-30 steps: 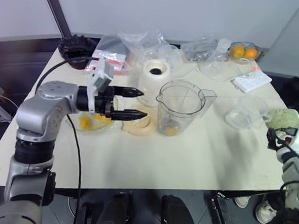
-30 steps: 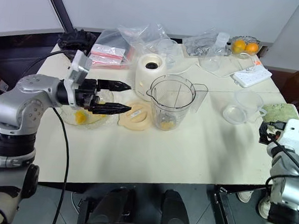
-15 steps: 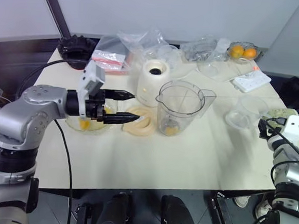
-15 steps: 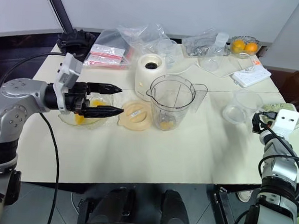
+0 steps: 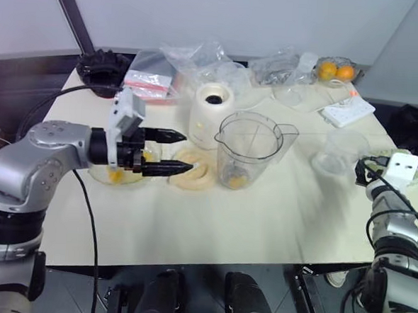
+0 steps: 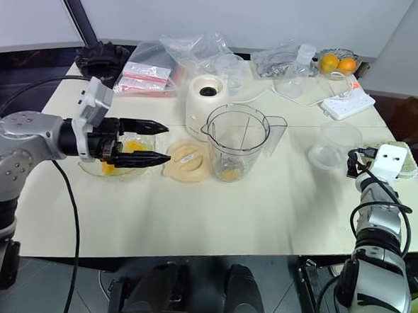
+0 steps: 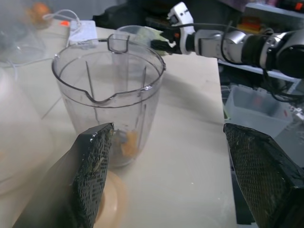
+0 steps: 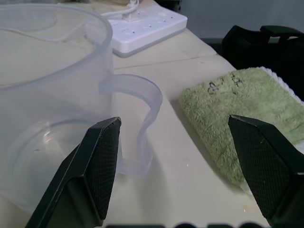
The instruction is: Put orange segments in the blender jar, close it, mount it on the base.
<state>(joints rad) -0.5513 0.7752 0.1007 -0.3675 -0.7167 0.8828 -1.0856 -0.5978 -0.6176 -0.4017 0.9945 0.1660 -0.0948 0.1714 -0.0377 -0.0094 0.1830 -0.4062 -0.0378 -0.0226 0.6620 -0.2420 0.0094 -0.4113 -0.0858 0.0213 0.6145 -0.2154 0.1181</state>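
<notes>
The orange segments (image 5: 120, 174), small glossy yellow-orange wedges, lie in a scalloped clear glass bowl (image 5: 98, 175) at the left of the cream table (image 5: 276, 217) in the head views; one or two already sit at the bottom of the tall clear plastic blender jar (image 5: 248, 150). The jar stands in front of the cream-white rounded motor base (image 5: 211, 115), beside a flat round cream lid (image 5: 192, 171). The left gripper (image 5: 175, 151) hovers over the bowl's edge, pointing at the jar, jaws wide apart and empty.

The left wrist view looks between its black fingers (image 7: 94, 166) at the jar, orange flesh near the blade.

In the right wrist view, the right gripper (image 8: 183, 161) hangs spread and empty, beside a smaller clear measuring cup (image 8: 57, 109) and a green cloth (image 8: 242, 114).

Filling looks the step in hand; next the left gripper should dip into the bowl and close gently on a slippery wedge.
</notes>
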